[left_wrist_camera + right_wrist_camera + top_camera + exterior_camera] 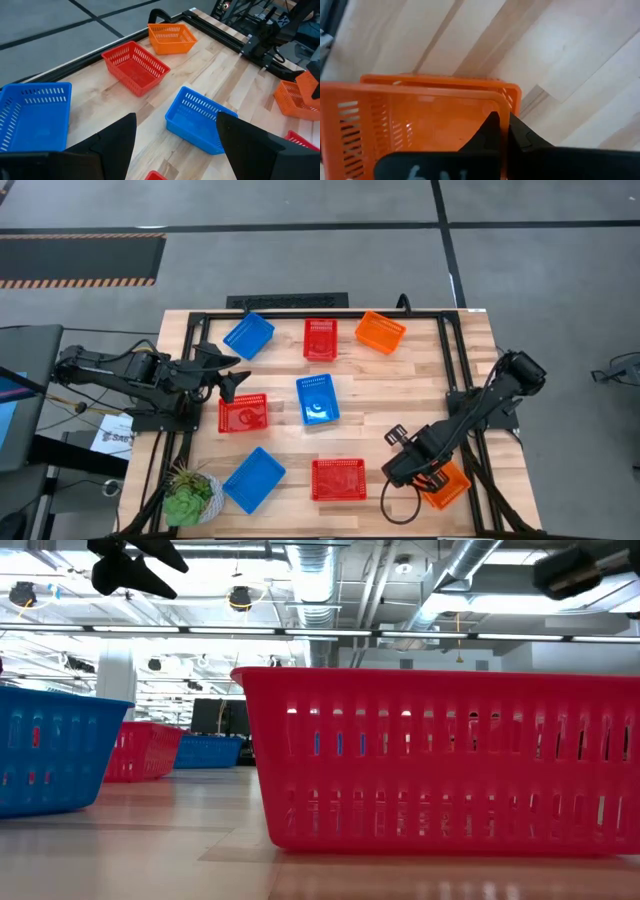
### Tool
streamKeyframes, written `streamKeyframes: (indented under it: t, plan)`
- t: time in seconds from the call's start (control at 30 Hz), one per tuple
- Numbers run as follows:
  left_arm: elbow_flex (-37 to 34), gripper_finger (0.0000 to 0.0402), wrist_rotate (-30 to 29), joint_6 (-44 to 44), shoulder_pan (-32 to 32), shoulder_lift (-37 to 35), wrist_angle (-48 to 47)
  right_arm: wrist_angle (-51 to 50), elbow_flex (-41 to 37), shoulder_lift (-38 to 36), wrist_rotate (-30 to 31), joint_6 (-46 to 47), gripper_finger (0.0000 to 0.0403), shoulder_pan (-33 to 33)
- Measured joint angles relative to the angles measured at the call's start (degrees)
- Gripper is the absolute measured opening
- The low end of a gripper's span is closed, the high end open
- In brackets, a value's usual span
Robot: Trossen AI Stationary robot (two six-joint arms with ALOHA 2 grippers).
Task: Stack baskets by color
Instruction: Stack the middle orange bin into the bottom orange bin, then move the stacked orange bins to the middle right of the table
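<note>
The wooden table (420, 385) held baskets all over its top. The right arm reached down low from the right side toward the near right corner. The right gripper (504, 131) was pinched shut on the thin wall of an orange basket (420, 125). That basket sat tilted over a second orange basket (452, 490) at the corner. The left arm lay stretched out flat from the left side. The left gripper (175, 135) hung with its two fingers spread wide and held nothing. It floated high above a red basket (242, 413). A blue basket (317, 399) sat in the middle. A third orange basket (380, 331) sat at the far edge.
</note>
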Motion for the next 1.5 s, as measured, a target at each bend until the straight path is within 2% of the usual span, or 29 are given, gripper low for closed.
streamKeyframes:
  t: [0.2,0.47,0.6,0.8,0.97,1.3,1.4,1.5]
  plan:
    - [0.00,0.0263,0.00,0.02,-0.02,0.00,0.00,5.17,-3.32,0.00,-0.01,-0.16,0.0032,-0.02]
    - [0.00,0.0263,0.02,0.02,-0.01,0.00,0.00,8.41,-6.86,0.00,0.00,-0.13,0.0018,-0.43]
    - [0.00,0.0263,0.02,0.02,-0.01,-0.01,0.00,8.44,-7.41,0.00,0.00,-0.13,0.0024,-0.44]
    - [0.00,0.0263,0.02,0.04,0.00,0.00,0.00,8.40,-7.41,0.00,0.34,0.47,0.0052,-0.81]
    - [0.00,0.0263,0.03,0.06,-0.02,-0.02,0.00,8.29,-7.41,0.00,0.60,6.19,0.0081,-2.66]
    - [0.00,0.0263,0.31,1.01,0.00,-0.02,0.00,7.49,-4.76,0.00,0.50,6.64,0.0185,-8.06]
    - [0.00,0.0263,0.48,1.16,-0.02,-0.02,0.00,4.25,-1.67,-0.28,0.39,12.46,0.0206,-10.40]
    - [0.00,0.0263,0.94,1.16,-0.01,-0.01,0.00,-0.38,0.80,-2.11,-1.72,26.66,0.0214,-10.89]
